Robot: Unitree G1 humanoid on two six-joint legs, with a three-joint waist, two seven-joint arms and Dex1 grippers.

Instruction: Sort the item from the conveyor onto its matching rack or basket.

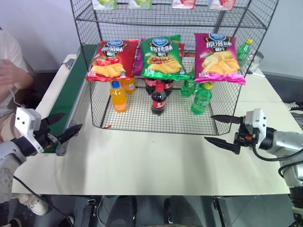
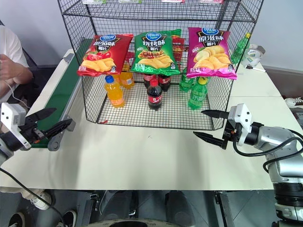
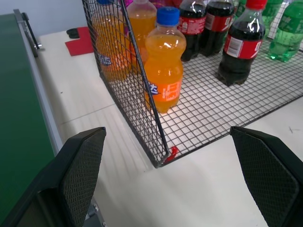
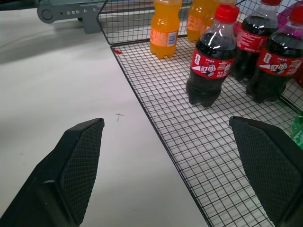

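Observation:
The item, a glossy green crisp bag point(image 1: 163, 59), lies on the middle tier of the black wire rack point(image 1: 89, 21), between a red bag point(image 1: 111, 59) and a magenta bag point(image 1: 218, 59). The conveyor point(image 1: 71, 94) runs along the table's left side, and its visible belt is bare. My left gripper point(image 1: 71, 121) hovers open beside the conveyor's near end with nothing in it. My right gripper point(image 1: 209, 127) is open and empty over the table, just in front of the rack's right front corner.
Orange soda point(image 1: 118, 97), cola point(image 1: 159, 100) and green bottles point(image 1: 201, 99) stand on the rack's bottom tier. A person point(image 1: 9, 71) sits beyond the conveyor at the left. The white table point(image 1: 156, 161) stretches in front of the rack.

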